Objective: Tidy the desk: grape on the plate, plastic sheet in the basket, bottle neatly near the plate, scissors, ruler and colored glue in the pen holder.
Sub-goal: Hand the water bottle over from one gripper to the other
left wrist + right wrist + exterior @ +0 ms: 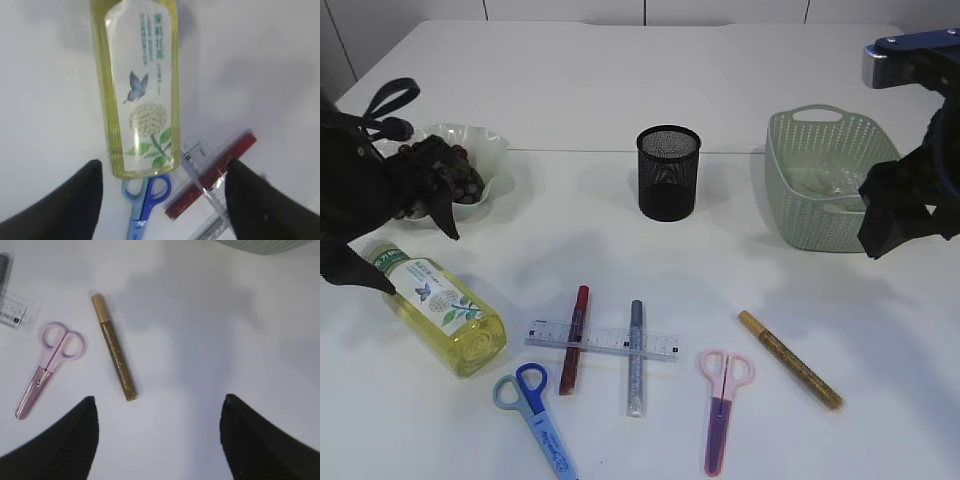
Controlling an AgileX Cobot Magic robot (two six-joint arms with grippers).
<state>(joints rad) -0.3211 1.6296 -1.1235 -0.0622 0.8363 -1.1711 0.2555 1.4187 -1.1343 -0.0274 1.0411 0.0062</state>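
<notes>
The bottle (442,312) of yellow tea lies on its side at the front left; its label fills the left wrist view (142,85). My left gripper (423,262) hovers open above its neck end, holding nothing (164,167). Dark grapes (460,180) sit on the pale green plate (492,140). A clear ruler (603,342) lies across the red glue (574,338) and the silver glue (636,355). Blue scissors (535,415), pink scissors (723,405) and gold glue (790,358) lie on the table. The plastic sheet (825,185) is in the basket (790,215). My right gripper (905,235) hangs open (159,400).
The black mesh pen holder (668,172) stands upright at the middle back. The table's far edge runs behind it. In the right wrist view the gold glue (115,347) and pink scissors (47,367) lie ahead of the open fingers.
</notes>
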